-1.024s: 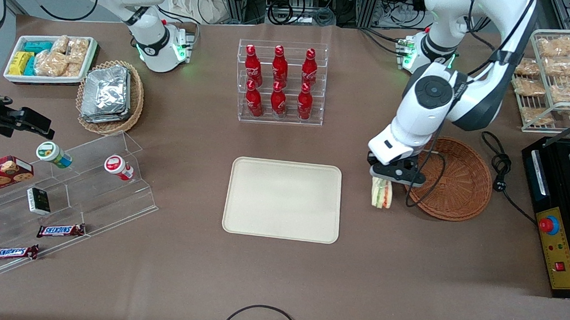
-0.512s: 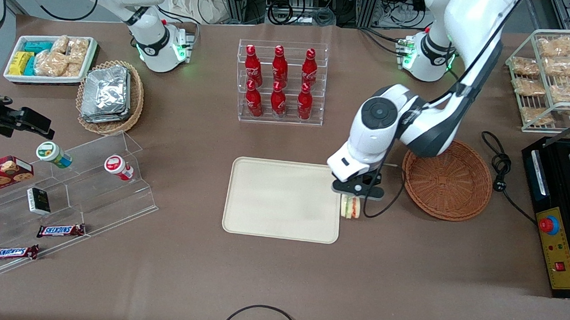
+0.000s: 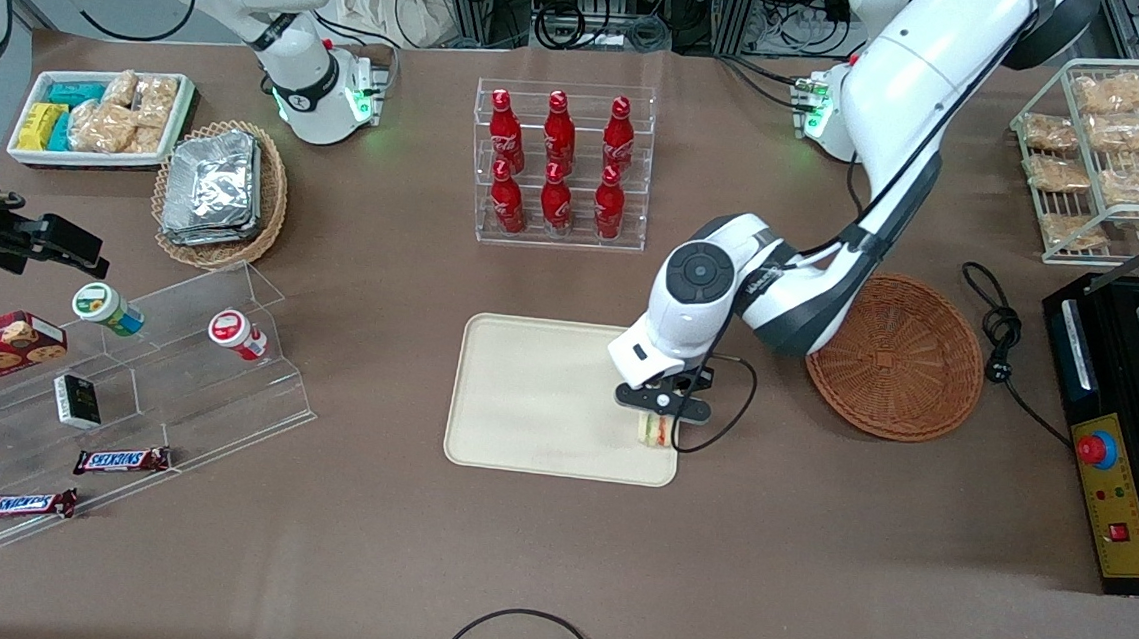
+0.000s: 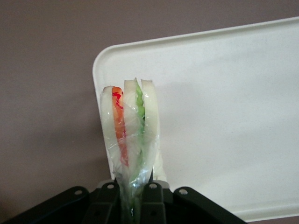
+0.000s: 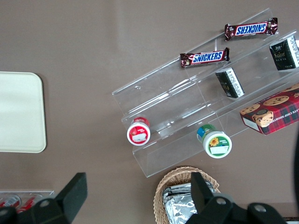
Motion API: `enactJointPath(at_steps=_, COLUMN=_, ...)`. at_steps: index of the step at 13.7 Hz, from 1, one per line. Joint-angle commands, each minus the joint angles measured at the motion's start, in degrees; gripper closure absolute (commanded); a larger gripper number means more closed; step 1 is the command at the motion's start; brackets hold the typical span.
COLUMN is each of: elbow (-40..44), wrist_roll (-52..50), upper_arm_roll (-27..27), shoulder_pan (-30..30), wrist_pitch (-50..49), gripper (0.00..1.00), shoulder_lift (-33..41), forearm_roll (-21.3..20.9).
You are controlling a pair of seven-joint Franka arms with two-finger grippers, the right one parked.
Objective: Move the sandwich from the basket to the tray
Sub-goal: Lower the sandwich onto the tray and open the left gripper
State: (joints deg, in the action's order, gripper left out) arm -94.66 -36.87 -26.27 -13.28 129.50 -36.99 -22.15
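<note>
Wrapped sandwich in pincer over tray

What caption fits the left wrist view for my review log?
Claw shut on the wrapped sandwich, held above a corner of the cream tray.

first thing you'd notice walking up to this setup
The gripper hangs over the tray, at its front right corner, shut on the wrapped sandwich, whose orange, red and green layers show. Next, six red bottles in a clear rack, farther from the front camera than the tray.
</note>
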Motion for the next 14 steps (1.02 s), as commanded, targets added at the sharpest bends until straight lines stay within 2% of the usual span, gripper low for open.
enactJointPath(at_steps=1, elbow=4.3, wrist_roll=-2.6, upper_arm_roll=0.3, shoulder_pan=-1.7, wrist_pitch=-2.0, gripper=0.95, shoulder_lift=-3.9, forearm_roll=-3.3)
enactJointPath(at_steps=7, elbow=5.7, wrist_roll=-2.3, upper_arm_roll=0.3, shoulder_pan=-2.4, wrist_pitch=-1.8, gripper=0.89, shoulder_lift=-6.7, forearm_roll=-3.7)
enactJointPath(at_steps=9, elbow=5.7, wrist_roll=-2.3, upper_arm_roll=0.3, shoulder_pan=-2.4, wrist_pitch=-1.8, gripper=0.82, shoulder_lift=-6.8, forearm_roll=-3.7)
enactJointPath(at_steps=10, elbow=5.7, wrist_roll=-2.3, upper_arm_roll=0.3, shoulder_pan=-2.4, wrist_pitch=-1.8, gripper=0.68, shoulder_lift=-6.8, forearm_roll=-3.7)
enactJointPath(at_steps=13, elbow=5.7, wrist_roll=-3.5, upper_arm_roll=0.3, shoulder_pan=-3.1, wrist_pitch=-1.7, gripper=0.0, shoulder_lift=-6.9, forearm_roll=-3.7)
enactJointPath(at_steps=14, elbow=5.7, wrist_roll=-3.9, upper_arm_roll=0.4, shoulder_pan=-3.2, wrist_pitch=-1.7, gripper=0.0, shoulder_lift=-6.8, forearm_roll=-3.7)
